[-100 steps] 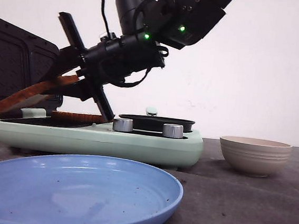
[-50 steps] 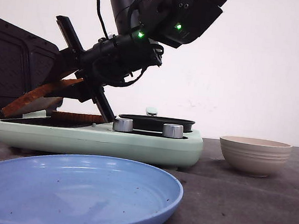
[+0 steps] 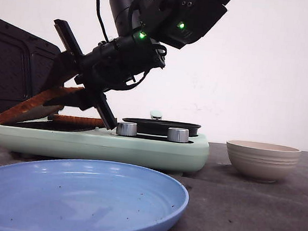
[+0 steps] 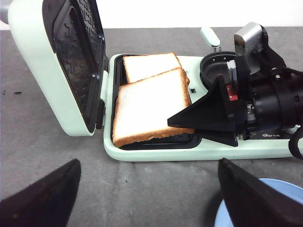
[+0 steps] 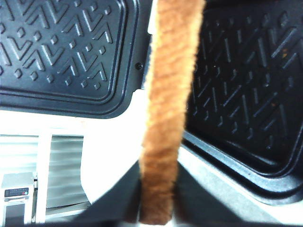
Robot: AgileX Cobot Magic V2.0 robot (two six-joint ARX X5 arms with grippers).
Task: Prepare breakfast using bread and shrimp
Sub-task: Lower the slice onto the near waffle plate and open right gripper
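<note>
Right gripper (image 4: 182, 122) jaws clamp the near toasted bread slice (image 4: 151, 105), tilted over the sandwich maker (image 4: 142, 146) tray; second slice (image 4: 149, 65) lies behind it. Left gripper (image 4: 147, 198) jaws wide, empty. Blue plate (image 3: 75, 195) bare (no shrimp visible): plating not done.

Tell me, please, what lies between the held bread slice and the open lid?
Nothing: the left wrist view shows only bare grill plate between the held slice and lid.

Low front view; two wrist close-ups

Tabletop (image 3: 243, 211): sandwich maker (image 3: 102, 143), plate (image 3: 75, 195), bowl (image 3: 262, 160).
</note>
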